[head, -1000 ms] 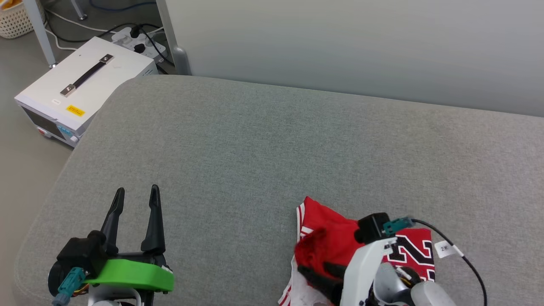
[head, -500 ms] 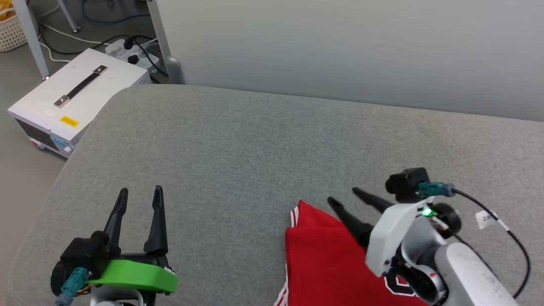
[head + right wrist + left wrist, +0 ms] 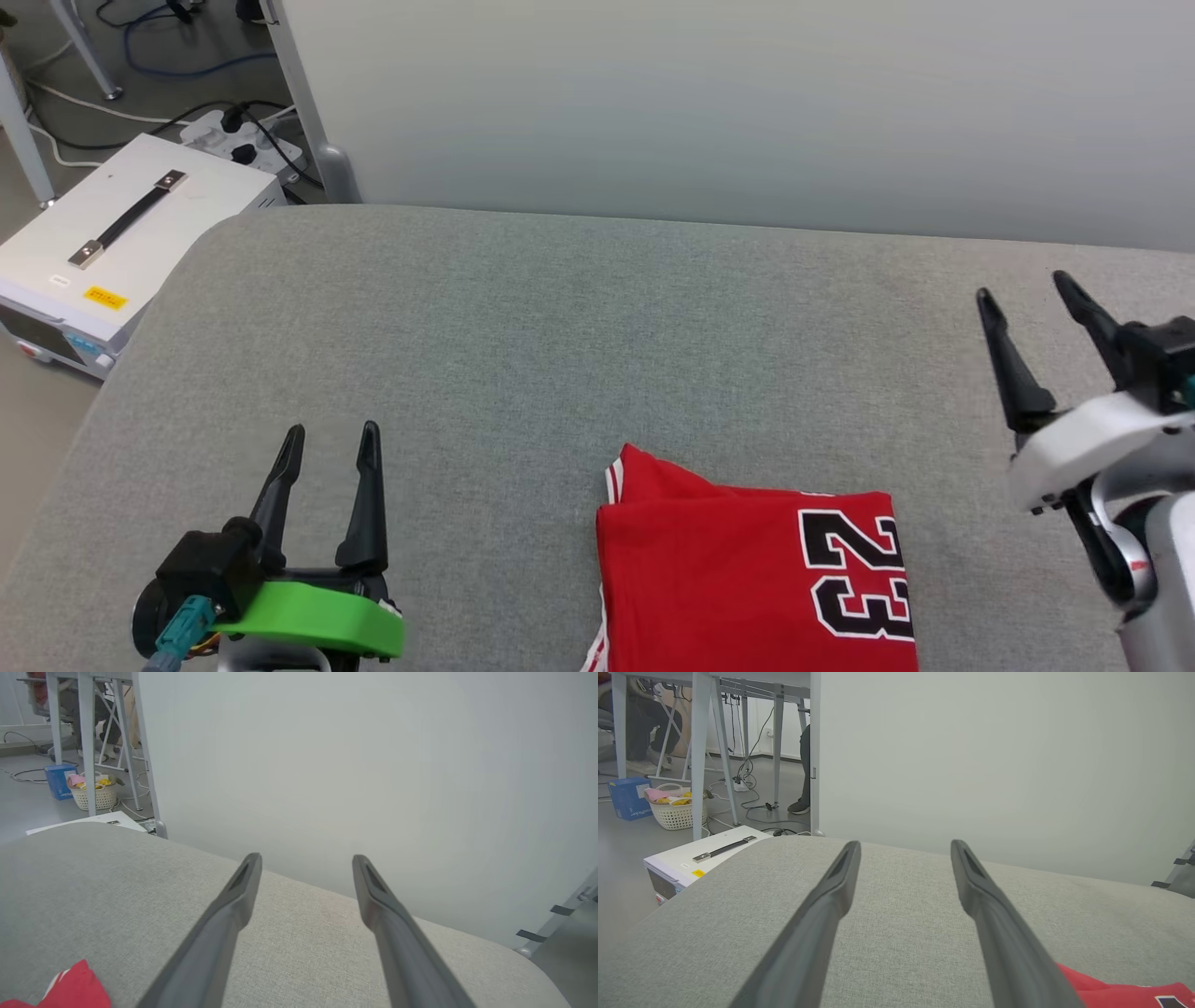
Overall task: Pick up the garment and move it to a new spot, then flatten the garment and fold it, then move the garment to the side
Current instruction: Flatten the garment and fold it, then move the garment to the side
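Observation:
The garment (image 3: 747, 579), a red jersey with a black white-edged "23", lies folded flat on the grey cushion (image 3: 560, 327) at the bottom centre of the head view. A corner of the garment (image 3: 1120, 991) shows at the lower right of the left wrist view, and a red tip of the garment (image 3: 70, 989) at the lower left of the right wrist view. My left gripper (image 3: 331, 439) stands open at the lower left, apart from it. My right gripper (image 3: 1022, 287) is open at the right edge, raised and clear of the cloth. Nothing lies between the fingers of either gripper (image 3: 903, 847) (image 3: 306, 858).
A white box with a black handle (image 3: 121, 243) stands on the floor off the cushion's left corner, by a power strip and cables (image 3: 238, 140). A pale wall (image 3: 747, 103) rises behind the cushion. Table legs and a basket (image 3: 677, 809) stand further left.
My right gripper has lifted off the garment and swung right and away, leaving it lying flat with the "23" showing. The head camera has also shifted. The left gripper moved only a little.

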Controlling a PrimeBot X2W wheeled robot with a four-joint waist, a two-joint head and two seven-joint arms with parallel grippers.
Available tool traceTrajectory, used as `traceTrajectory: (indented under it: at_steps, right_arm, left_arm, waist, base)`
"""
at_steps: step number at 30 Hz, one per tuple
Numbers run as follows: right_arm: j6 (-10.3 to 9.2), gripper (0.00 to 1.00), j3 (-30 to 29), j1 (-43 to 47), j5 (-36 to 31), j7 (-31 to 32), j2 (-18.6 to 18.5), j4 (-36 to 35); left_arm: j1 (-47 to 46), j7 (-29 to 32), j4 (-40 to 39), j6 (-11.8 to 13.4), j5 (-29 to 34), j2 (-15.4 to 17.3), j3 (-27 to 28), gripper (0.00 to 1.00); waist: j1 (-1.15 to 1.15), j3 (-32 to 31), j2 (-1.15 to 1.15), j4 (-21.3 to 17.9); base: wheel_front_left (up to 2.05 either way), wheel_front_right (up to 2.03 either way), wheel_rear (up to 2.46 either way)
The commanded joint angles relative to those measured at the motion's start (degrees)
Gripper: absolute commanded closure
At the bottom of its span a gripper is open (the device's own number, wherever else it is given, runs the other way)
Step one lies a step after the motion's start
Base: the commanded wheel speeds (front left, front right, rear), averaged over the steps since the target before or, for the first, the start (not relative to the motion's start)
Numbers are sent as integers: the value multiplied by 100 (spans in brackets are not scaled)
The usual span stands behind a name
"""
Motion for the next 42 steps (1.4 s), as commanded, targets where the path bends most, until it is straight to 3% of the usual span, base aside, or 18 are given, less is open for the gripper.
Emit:
traceTrajectory:
  at_steps: [1, 7, 11, 20, 28, 32, 39, 42]
  right_arm:
    - [1, 0, -177, 219, -81, -123, 44, -86]
    - [1, 0, -902, 881, -187, -559, 389, -543]
    - [1, 0, -1081, 1278, -270, -797, 650, -803]
    - [1, 0, -954, 1584, -300, -917, 893, -766]
    - [1, 0, -863, 1565, -285, -829, 837, -705]
    - [1, 0, -715, 1607, -115, -253, 787, -655]
    - [1, 0, -285, 1677, 391, 2077, 676, -846]
    - [1, 0, -263, 1725, 632, 3014, 790, -868]
  left_arm:
    - [87, -33, -5, -16, -25, -15, -22, 0]
    - [85, -33, -25, -16, -31, -43, -74, 0]
    - [83, -33, -6, -16, -30, -39, -100, 0]
    - [163, -33, 15, -16, -27, -86, -128, 0]
    - [148, -33, 50, -16, -23, -94, -125, 0]
    - [118, -33, 42, -16, -29, -88, -142, 0]
    - [53, -33, 57, -16, -31, -93, -194, 0]
    - [-5, -33, 77, -16, -7, -90, -244, 0]
  waist:
    - [0, 10, 69, -40]
    - [0, 95, 69, -119]
    - [0, 114, 69, -154]
    - [0, 93, 69, -171]
    - [0, 117, 69, -99]
    - [0, 160, 69, -53]
    - [0, 326, 69, 35]
    - [0, 411, 69, 93]
  base:
    - [0, 0, 0]
    - [0, 0, 0]
    - [0, 0, 0]
    - [0, 0, 0]
    - [0, 0, 0]
    - [0, 0, 0]
    - [0, 0, 0]
    - [0, 0, 0]
